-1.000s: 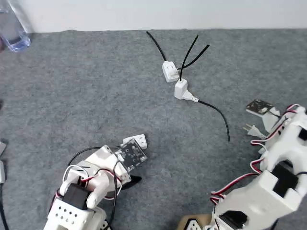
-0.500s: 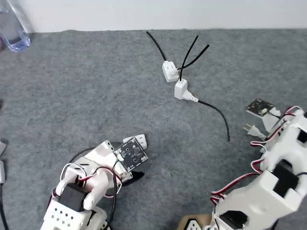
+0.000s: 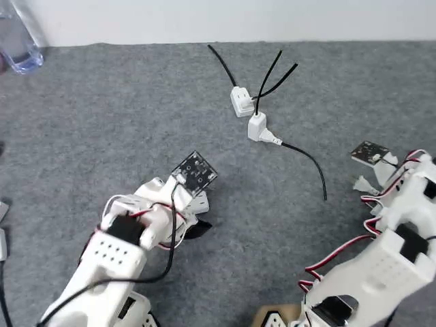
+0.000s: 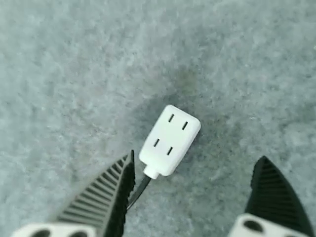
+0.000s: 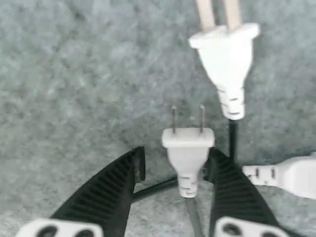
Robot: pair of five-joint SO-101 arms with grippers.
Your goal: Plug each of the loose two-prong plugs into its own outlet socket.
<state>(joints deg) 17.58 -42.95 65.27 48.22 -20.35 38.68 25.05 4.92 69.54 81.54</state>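
The left gripper point(image 4: 192, 197) stands wide open above a white socket block point(image 4: 169, 140), which lies flat on the grey table point(image 4: 59, 59) with its slots facing up and its black cord point(image 4: 138, 190) running back past one finger. The right gripper point(image 5: 176, 165) is partly open and straddles a white two-prong plug point(image 5: 187, 145). One finger appears to touch the plug body; the other stands apart. The plug is likely light, rigid and smooth, with thin prongs that could bend. Take hold across the flat sides of the body, behind the flange, never on the prongs. Expect the springy cord to tug and twist it. The socket block is probably light enough to slide when pushed, so clamp its long sides. A second plug point(image 5: 224, 49) and a third white connector point(image 5: 289, 175) lie just beside the right gripper and crowd its closing path. In the high view, two further socket blocks point(image 3: 242, 101) sit near the far middle, both apparently occupied. A clear bottle point(image 3: 17, 41) stands well apart.
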